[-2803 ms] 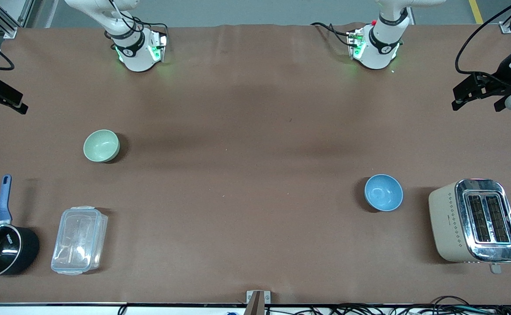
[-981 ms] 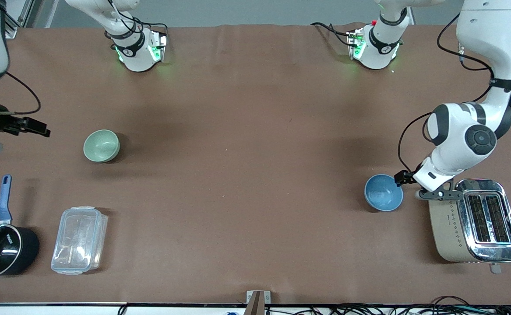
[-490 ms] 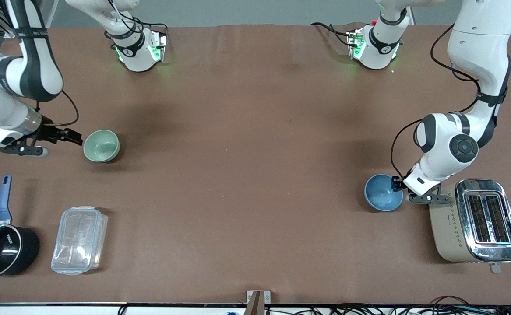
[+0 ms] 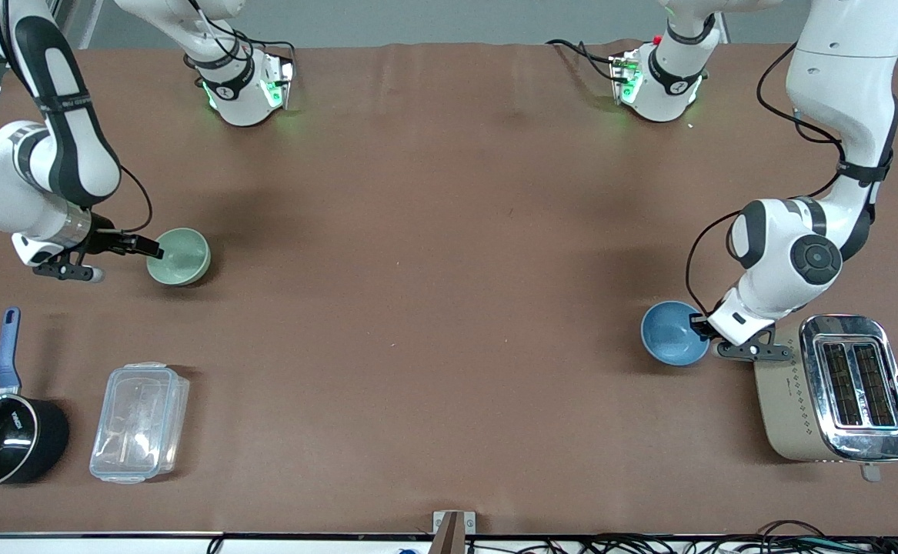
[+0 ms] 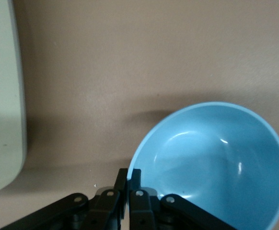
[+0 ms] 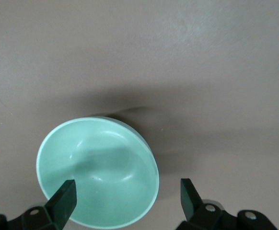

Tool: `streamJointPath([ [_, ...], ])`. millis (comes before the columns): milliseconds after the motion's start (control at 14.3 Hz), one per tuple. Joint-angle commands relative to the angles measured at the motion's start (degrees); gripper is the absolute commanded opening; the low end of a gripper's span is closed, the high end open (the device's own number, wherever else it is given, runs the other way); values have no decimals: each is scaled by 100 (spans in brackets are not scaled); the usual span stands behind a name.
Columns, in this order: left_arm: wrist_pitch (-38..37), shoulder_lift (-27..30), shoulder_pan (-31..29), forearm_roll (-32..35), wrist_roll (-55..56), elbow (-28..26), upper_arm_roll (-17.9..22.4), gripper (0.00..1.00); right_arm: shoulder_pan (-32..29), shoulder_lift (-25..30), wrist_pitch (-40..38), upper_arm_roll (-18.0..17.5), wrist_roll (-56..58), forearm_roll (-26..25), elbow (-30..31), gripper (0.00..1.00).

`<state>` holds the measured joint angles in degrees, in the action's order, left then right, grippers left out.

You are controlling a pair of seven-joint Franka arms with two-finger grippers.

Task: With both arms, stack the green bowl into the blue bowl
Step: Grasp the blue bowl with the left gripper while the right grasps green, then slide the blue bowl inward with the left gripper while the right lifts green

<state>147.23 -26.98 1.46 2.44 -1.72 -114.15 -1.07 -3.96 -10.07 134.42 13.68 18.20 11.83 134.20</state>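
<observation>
I read the table from the camera's edge upward. The blue bowl (image 4: 674,333) sits upright on the table just beside the toaster (image 4: 833,388), toward the left arm's end. In the last 0.5 s the left gripper (image 4: 699,326) has moved in onto its rim; the left wrist view shows both fingers pressed together on the rim edge (image 5: 128,178), so I judge the blue bowl gripped, and it appears nudged slightly away from the camera.

Farther up, the green bowl (image 4: 179,256) rests on the table toward the right arm's end, well apart from the blue bowl. The right gripper (image 4: 150,248) has advanced to its rim. The right wrist view shows its fingers spread wide, 1 finger (image 6: 64,201) over the bowl's inside, the other outside the wall. It is not yet closed.

Consequence: 1 of 2 grasps appears made. The right gripper must close before I lift and carry the green bowl over.
</observation>
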Motion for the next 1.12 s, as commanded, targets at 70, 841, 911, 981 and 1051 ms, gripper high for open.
streamJointPath([
  [70,-333,281,-5,20,5,146,-121,0,-35,-389,67,108,849,853,10,95],
  [841,-1337,36,1091,72,3007,1175,-1229,0,-26,-636,5,346,2301,1761,-17,7],
  [911,-1337,-61,1355,90,3341,1271,-1229,0,-35,-636,14,355,2337,1761,-26,4],
  [981,-1337,-236,1671,90,3701,1411,-1220,0,-26,-636,5,416,2337,1761,-34,3],
  [1051,-1337,-377,1987,90,3992,1569,-1211,0,-26,-636,5,425,2337,1761,-43,3],
])
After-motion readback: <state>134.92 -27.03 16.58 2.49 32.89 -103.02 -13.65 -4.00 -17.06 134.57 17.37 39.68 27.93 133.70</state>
